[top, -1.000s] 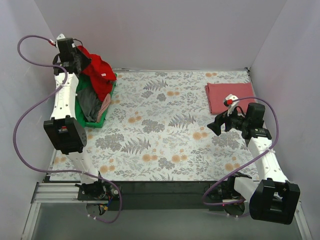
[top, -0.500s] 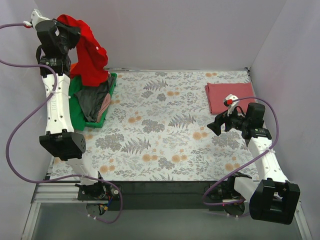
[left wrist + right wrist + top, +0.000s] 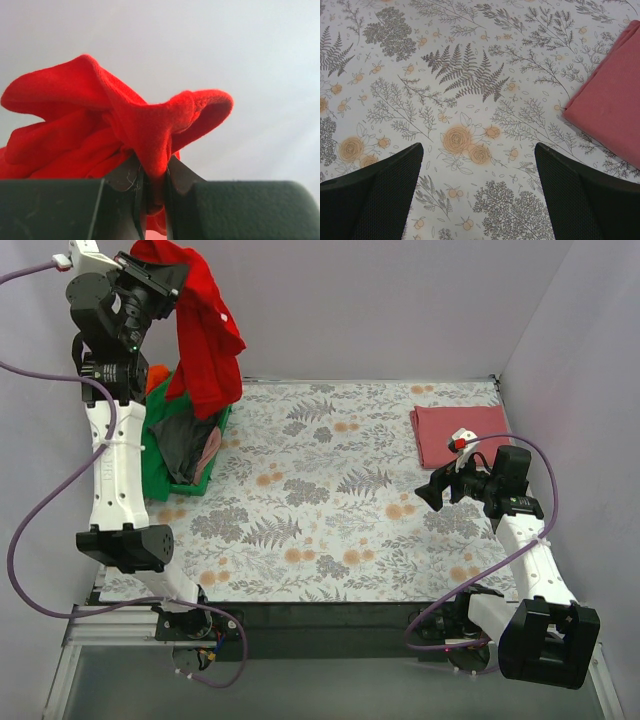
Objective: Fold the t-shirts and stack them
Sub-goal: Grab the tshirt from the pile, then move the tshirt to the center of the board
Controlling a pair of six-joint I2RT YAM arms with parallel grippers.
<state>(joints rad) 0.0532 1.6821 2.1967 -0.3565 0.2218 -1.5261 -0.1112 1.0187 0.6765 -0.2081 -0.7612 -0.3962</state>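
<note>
bright red t-shirt (image 3: 208,340): hangs in the air above the far-left corner of the floral table cloth (image 3: 330,505). long axis near vertical. bunched end up at the gripper, loose end pointing down at a heap of other t-shirts (image 3: 185,445) (green, grey, pink, a bit of orange) on that same corner. cannot tell whether the hem touches the heap.

left gripper (image 3: 150,278): high over that corner, arm stretched nearly upright from the cloth's near-left edge, wrist bent over at the top. jaws pinched tight on a fold of the red shirt; in the wrist view the fold is squeezed between them and the cloth billows out above.

right gripper (image 3: 432,492): low over the cloth's right side, pointing toward its middle, jaws spread wide, nothing between them.

dull rose-red t-shirt (image 3: 455,432): folded flat in the cloth's far-right corner, longer side along the far edge, just beyond the right gripper.
</note>
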